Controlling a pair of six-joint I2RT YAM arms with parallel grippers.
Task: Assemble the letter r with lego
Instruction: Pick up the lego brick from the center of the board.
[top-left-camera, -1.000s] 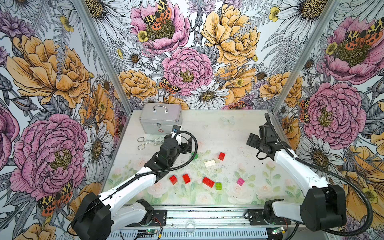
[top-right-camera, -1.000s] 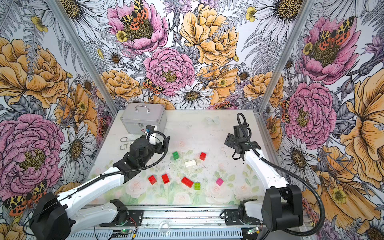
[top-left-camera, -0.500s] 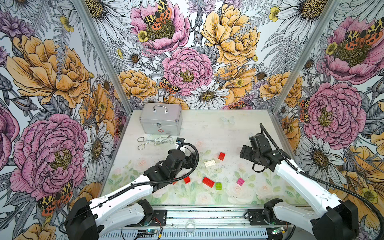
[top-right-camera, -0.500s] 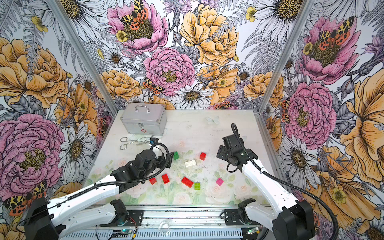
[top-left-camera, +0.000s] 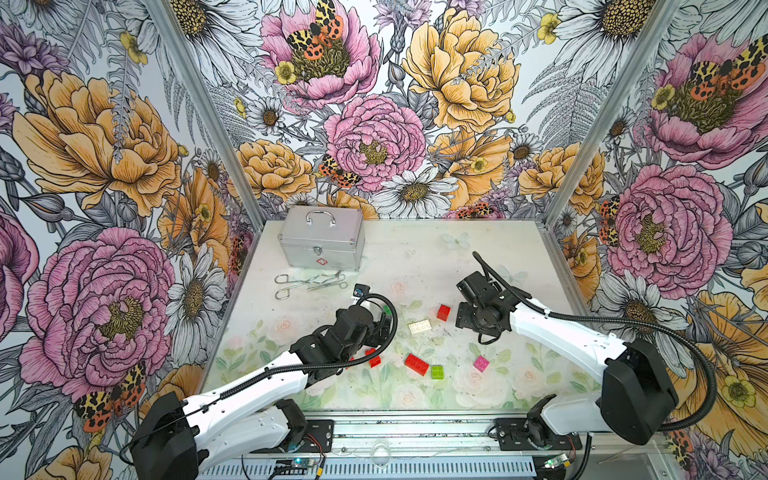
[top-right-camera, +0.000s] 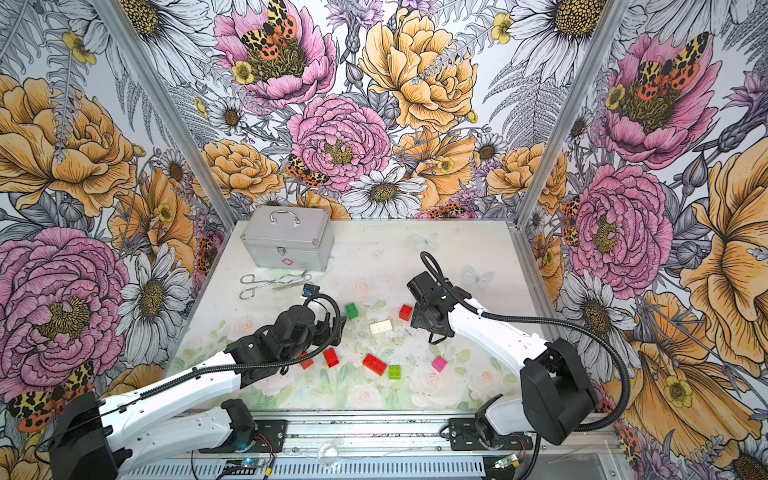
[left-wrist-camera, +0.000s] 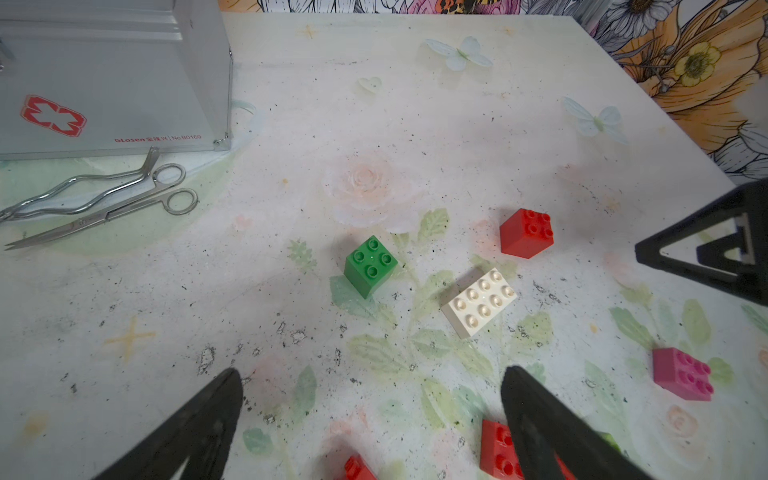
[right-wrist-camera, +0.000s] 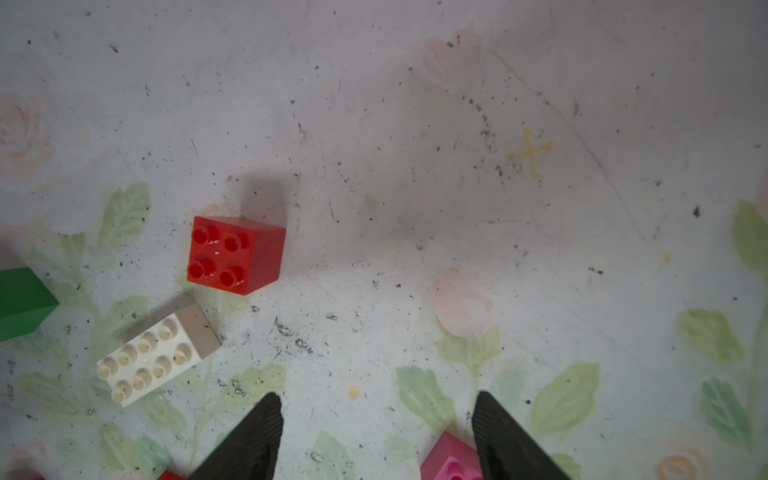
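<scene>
At the table's (top-left-camera: 415, 249) six-o'clock half, both arms have swung in over the scattered lego (top-left-camera: 416, 364). Left gripper (left-wrist-camera: 370, 374) spread wide, right gripper (right-wrist-camera: 376, 399) apart but narrowing, both empty. Red brick (top-left-camera: 443, 311) at its nine o'clock. Nothing joined.

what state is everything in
silver metal case, lid shut
steel scissors-like tools, closed, lying flat
dark green square plastic brick, loose, studs up
white long plastic brick, loose, studs up
red square plastic brick by right tool, loose, studs up
pink square plastic brick, loose, studs up
left tool, open, empty
right tool, open, empty
</scene>
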